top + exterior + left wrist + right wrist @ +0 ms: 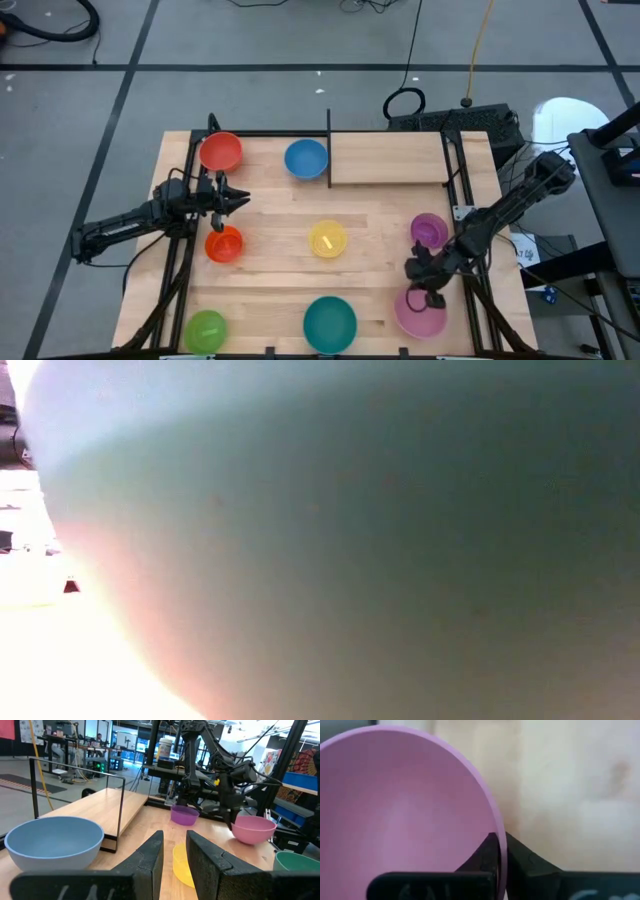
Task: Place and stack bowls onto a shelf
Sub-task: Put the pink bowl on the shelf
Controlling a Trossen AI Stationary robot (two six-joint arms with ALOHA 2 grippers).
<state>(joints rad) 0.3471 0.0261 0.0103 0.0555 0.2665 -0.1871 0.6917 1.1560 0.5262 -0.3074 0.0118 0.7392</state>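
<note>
Right gripper (432, 297) pinching the pink round plastic bowl's (420, 314) rim.
Its arm is reaching down near-right; the left gripper (240, 198) is hovering level, jaws parted.

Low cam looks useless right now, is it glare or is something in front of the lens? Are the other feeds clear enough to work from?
Low view: a blurred teal mass, likely the teal bowl, fills the frame, with washed-out glare at lower left. High view: evenly lit, sharp. Right wrist view: soft but readable, right claw pinching the pink bowl rim. Left wrist view: clear.
</note>
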